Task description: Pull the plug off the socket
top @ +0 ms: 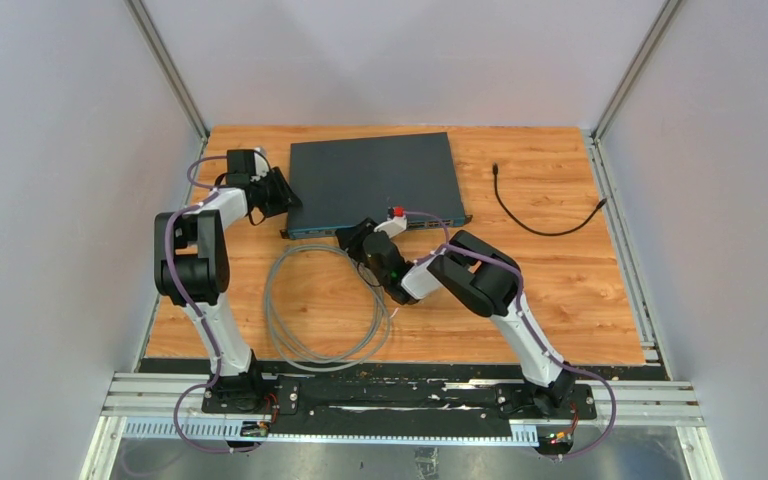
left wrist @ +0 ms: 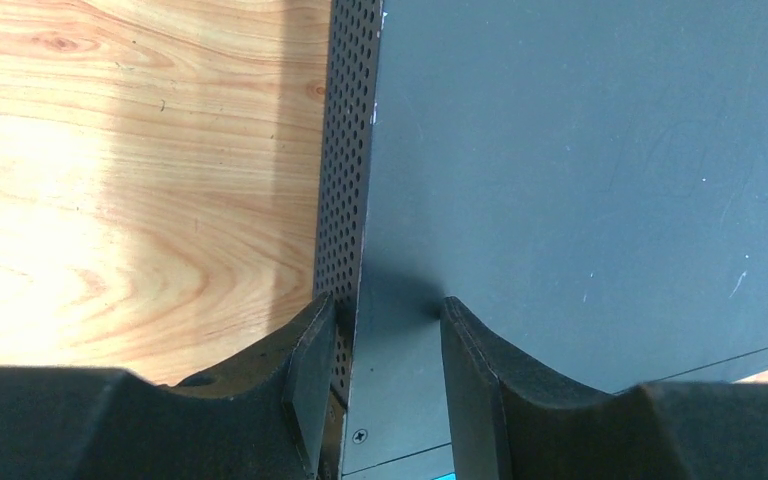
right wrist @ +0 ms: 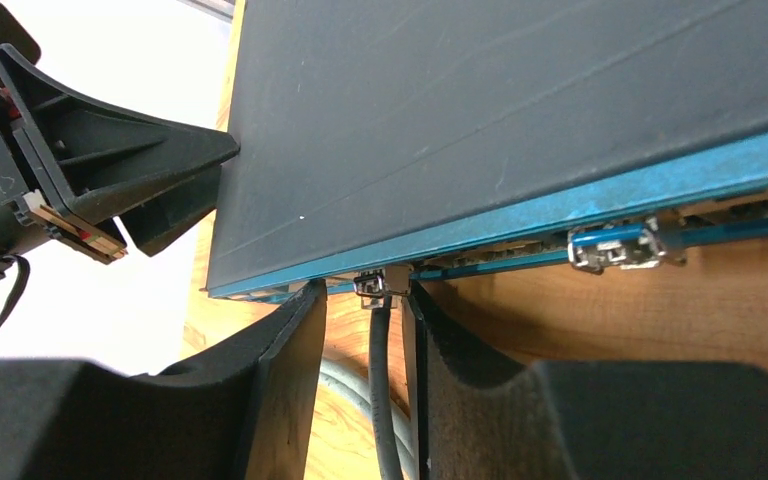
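A dark grey network switch [top: 370, 180] lies at the back middle of the wooden table. A grey cable's metal plug [right wrist: 382, 288] sits in a socket on the switch's blue front face [right wrist: 560, 205]. My right gripper [right wrist: 365, 295] is open around the plug and its cable [right wrist: 382, 400]. The right finger [right wrist: 412, 330] touches the plug's side and the left finger [right wrist: 295, 340] stands apart. My left gripper [left wrist: 385, 315] is open astride the switch's left edge [left wrist: 370, 200], one finger by the perforated side [left wrist: 345, 150] and one on the top.
The grey cable lies coiled [top: 325, 310] on the table in front of the switch. A short black cable [top: 545, 215] lies at the right. Another metal connector [right wrist: 615, 248] sits further right in the front face. White walls enclose the table.
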Action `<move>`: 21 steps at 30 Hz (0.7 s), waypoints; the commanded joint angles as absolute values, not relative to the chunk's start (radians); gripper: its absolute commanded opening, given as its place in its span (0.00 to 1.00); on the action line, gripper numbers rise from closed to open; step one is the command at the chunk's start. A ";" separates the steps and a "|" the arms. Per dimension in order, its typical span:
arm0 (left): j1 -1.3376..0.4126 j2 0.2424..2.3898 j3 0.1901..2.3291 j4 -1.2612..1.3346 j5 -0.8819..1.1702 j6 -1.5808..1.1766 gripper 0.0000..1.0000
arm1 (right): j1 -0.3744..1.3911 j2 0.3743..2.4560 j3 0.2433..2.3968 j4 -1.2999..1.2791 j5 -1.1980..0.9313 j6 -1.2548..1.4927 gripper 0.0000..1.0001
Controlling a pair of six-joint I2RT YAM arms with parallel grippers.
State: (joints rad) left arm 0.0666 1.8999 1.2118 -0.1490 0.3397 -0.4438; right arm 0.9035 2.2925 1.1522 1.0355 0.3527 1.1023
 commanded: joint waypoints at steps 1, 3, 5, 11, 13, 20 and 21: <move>0.041 1.966 1.191 -0.320 0.443 -0.436 0.44 | 0.921 2.358 1.169 1.012 0.460 1.135 0.39; 0.042 1.965 1.191 -0.321 0.440 -0.436 0.44 | 0.924 2.366 1.169 1.020 0.481 1.143 0.36; 0.042 1.966 1.188 -0.317 0.443 -0.439 0.42 | 0.929 2.373 1.167 1.019 0.519 1.158 0.34; 0.043 1.976 1.188 -0.310 0.443 -0.451 0.40 | 0.934 2.405 1.187 1.013 0.544 1.223 0.14; 0.043 1.981 1.189 -0.309 0.442 -0.454 0.39 | 0.934 2.408 1.189 1.006 0.542 1.239 0.01; 0.043 2.008 1.195 -0.311 0.424 -0.473 0.35 | 0.944 2.409 1.139 0.986 0.461 1.315 0.00; 0.043 2.013 1.195 -0.311 0.420 -0.476 0.35 | 0.946 2.407 1.121 1.005 0.452 1.316 0.00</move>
